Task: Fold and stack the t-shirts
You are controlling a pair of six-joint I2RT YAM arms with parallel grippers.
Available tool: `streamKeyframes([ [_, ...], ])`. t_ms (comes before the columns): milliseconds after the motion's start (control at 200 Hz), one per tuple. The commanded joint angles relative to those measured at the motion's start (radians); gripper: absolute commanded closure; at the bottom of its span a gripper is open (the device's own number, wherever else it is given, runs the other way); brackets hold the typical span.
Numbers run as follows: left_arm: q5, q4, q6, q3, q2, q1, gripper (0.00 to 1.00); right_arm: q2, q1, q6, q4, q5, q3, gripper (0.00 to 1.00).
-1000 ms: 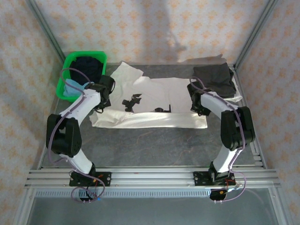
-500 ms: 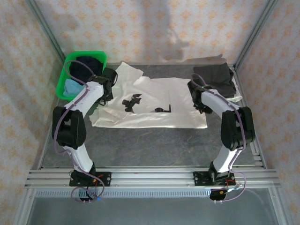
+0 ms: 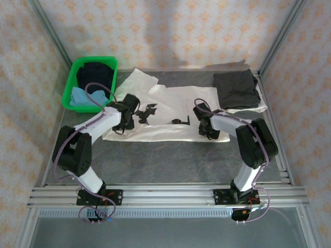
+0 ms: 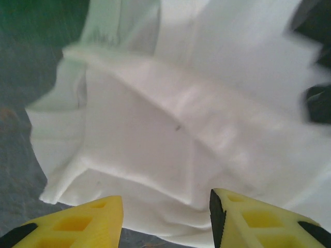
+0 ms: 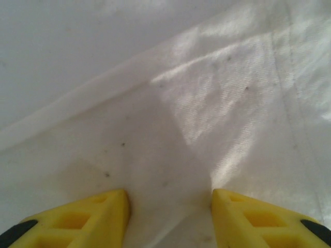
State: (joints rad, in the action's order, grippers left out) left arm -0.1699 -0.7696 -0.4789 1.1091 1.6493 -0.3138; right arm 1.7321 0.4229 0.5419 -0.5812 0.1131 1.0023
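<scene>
Directly over the off-white t-shirt: both grippers open and empty

Left gripper (image 4: 164, 209): the yellow fingers (image 4: 77, 225) stand apart with nothing between them. They are poised at the left end of the off-white t-shirt (image 3: 170, 101), where folded layers of cloth overlap. Right gripper (image 5: 170, 201): the fingers are likewise spread and empty, at the shirt's right end. Whether either set of tips touches the cloth cannot be told.

The shirt lies flattened across the middle of the table (image 3: 165, 160), its long side running left to right. Its near edge is a straight line, and one sleeve reaches toward the far left. Its black prints (image 3: 147, 111) sit between the two wrists. Bare table runs from the shirt's near edge to the rail (image 3: 165, 192) at the arm bases, leaving open room on the near side.

At far right, a folded dark grey t-shirt (image 3: 237, 89) lies just beyond the off-white one's right end, near the right arm. At far left, the green basket (image 3: 68, 98) holds a light blue t-shirt (image 3: 81, 96) and a dark navy t-shirt (image 3: 95, 75), close beside the left arm.
</scene>
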Motion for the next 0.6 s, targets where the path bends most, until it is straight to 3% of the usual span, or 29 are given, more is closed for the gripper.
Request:
streamKeyframes([
  [0, 0.01, 0.061, -0.046, -0.07, 0.012, 0.038, 0.56, -0.02, -0.011, 0.052, -0.055, 0.032, -0.065, 0.53],
  [165, 0.028, 0.1, -0.063, -0.164, -0.012, 0.089, 0.59, -0.094, -0.014, 0.094, -0.073, 0.002, -0.14, 0.52],
  [390, 0.077, 0.128, -0.11, -0.284, -0.049, 0.086, 0.61, -0.154, -0.016, 0.078, -0.087, -0.054, -0.187, 0.52],
  [596, 0.069, 0.057, -0.194, -0.398, -0.233, 0.088, 0.82, -0.201, -0.018, 0.053, -0.162, -0.041, -0.161, 0.51],
])
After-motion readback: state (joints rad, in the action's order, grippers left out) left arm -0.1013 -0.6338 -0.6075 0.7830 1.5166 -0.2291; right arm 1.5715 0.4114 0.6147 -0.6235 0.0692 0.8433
